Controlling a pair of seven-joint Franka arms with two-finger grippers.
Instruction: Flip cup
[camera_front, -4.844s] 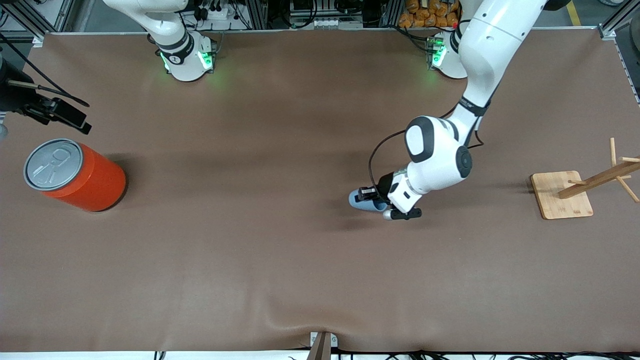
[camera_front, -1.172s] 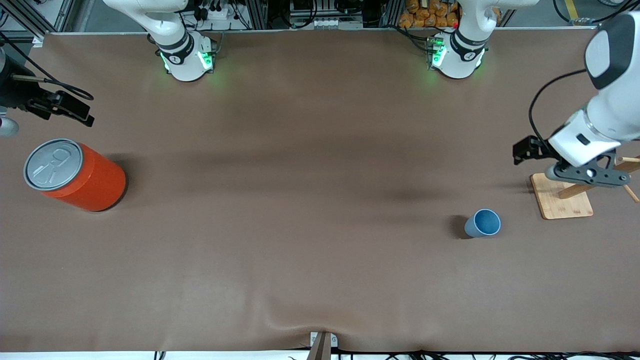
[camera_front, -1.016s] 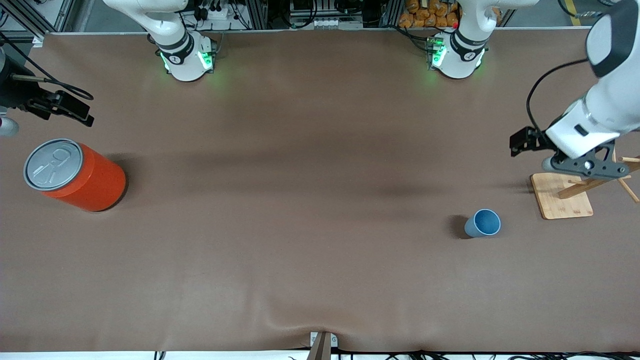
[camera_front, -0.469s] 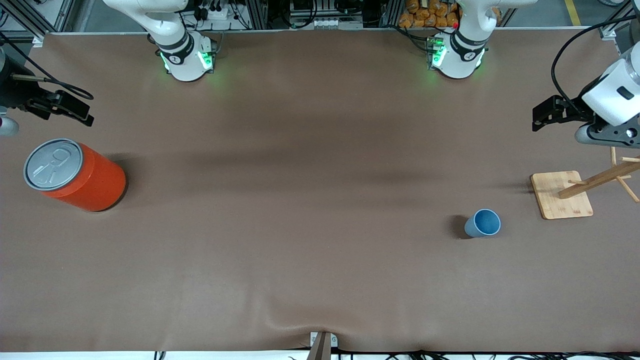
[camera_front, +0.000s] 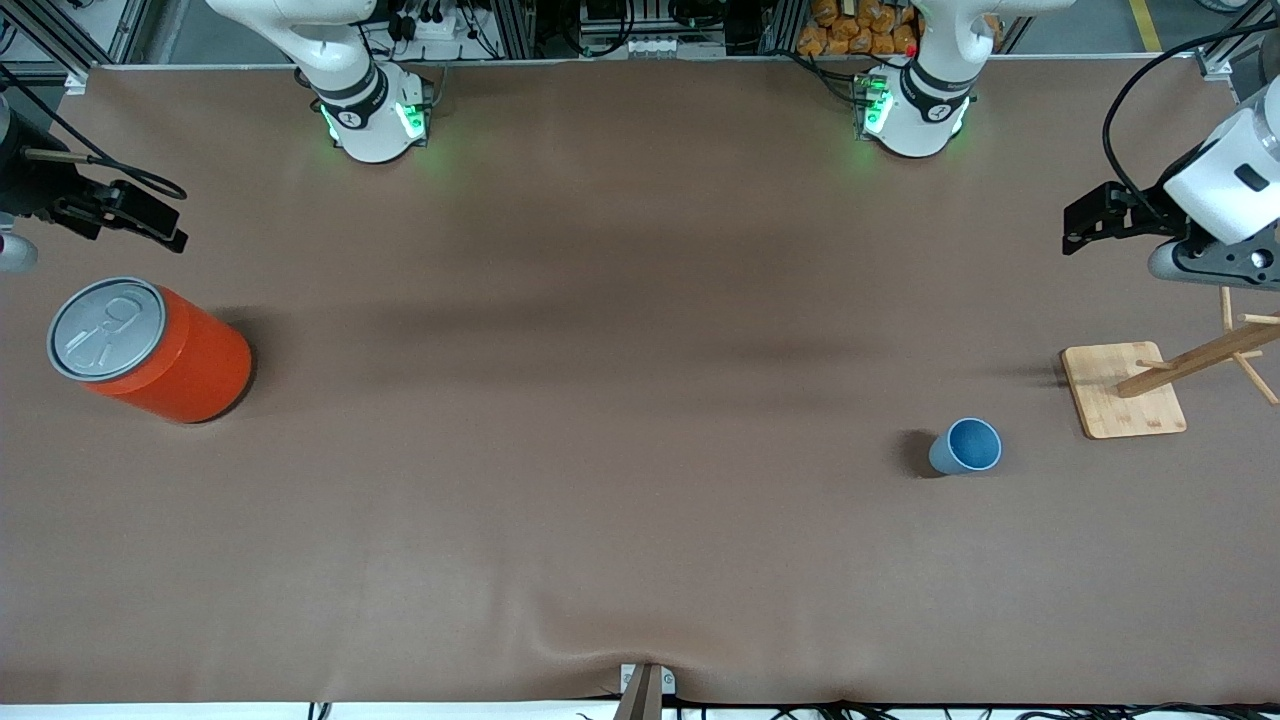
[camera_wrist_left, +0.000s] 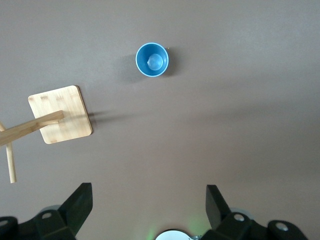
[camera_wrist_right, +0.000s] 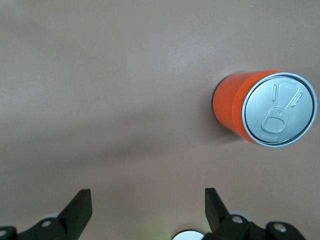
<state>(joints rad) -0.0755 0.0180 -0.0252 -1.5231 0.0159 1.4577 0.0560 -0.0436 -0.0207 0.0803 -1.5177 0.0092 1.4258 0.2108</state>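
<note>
The small light-blue cup (camera_front: 966, 446) stands upright on the brown table, mouth up, its darker blue inside showing. In the left wrist view the cup (camera_wrist_left: 152, 59) lies well clear of the fingers. My left gripper (camera_front: 1205, 266) hangs high over bare table at the left arm's end. It is open (camera_wrist_left: 149, 200) and holds nothing. My right gripper (camera_front: 15, 250) waits over the right arm's end of the table. It is open too (camera_wrist_right: 148, 200), with only table between its fingers.
A wooden peg stand on a square base (camera_front: 1122, 390) sits beside the cup toward the left arm's end, seen also as the stand base (camera_wrist_left: 60, 114). A big orange can (camera_front: 150, 350) with a grey pull-tab lid stands at the right arm's end, also seen as the can (camera_wrist_right: 265, 107).
The left gripper, earlier shut on the lying cup mid-table, has let it go; the cup now stands upright. Over the last second that gripper barely moved. The right arm is still.
</note>
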